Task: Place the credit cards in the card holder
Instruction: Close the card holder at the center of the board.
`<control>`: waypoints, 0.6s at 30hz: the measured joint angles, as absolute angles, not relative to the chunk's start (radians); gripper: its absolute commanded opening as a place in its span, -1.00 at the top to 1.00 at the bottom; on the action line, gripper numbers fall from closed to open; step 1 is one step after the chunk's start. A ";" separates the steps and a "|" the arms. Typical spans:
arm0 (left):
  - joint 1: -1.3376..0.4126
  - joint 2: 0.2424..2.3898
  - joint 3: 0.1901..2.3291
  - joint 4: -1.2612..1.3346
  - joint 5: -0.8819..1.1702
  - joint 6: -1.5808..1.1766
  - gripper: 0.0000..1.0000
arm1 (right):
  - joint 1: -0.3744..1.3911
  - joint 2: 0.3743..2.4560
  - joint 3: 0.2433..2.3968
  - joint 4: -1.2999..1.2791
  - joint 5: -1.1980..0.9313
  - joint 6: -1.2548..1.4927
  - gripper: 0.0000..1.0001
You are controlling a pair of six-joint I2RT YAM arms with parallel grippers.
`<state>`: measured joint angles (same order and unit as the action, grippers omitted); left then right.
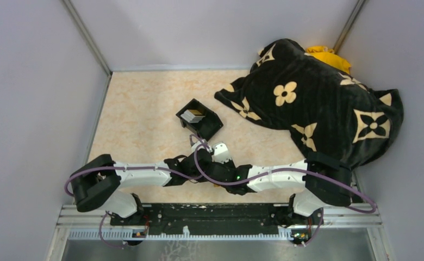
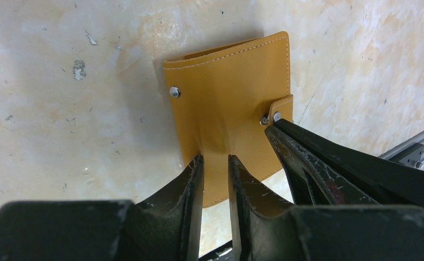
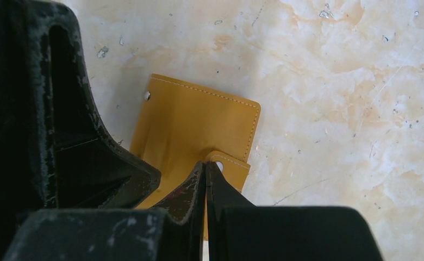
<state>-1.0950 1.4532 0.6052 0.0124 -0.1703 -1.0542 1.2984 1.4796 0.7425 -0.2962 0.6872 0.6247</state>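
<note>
The orange-tan card holder (image 2: 231,92) lies folded shut on the marbled table, also seen as card holder (image 3: 193,122) in the right wrist view. My left gripper (image 2: 215,159) pinches its near cover, the jaws narrowly apart with leather puckered between them. My right gripper (image 3: 206,165) is shut on the side tab (image 3: 232,164) by the snap, and its fingers (image 2: 307,157) show in the left wrist view. The credit cards (image 1: 192,115) are stacked in a black box (image 1: 209,126) behind the arms. From above, the grippers hide the card holder.
A black cloth with tan flower prints (image 1: 318,103) covers the right back of the table, with something yellow (image 1: 326,54) behind it. Grey walls close in the table on three sides. The metal rail (image 2: 416,149) runs along the near edge.
</note>
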 measured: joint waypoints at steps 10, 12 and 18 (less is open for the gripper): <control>-1.092 1.453 0.605 0.013 -0.167 -1.055 0.40 | 1.298 1.488 0.743 -0.282 0.687 0.632 1.00; -1.092 1.453 0.605 0.013 -0.167 -1.054 0.40 | 1.298 1.489 0.743 -0.281 0.687 0.633 1.00; -1.092 1.453 0.605 0.015 -0.167 -1.055 0.40 | 1.299 1.496 0.743 -0.286 0.675 0.648 1.00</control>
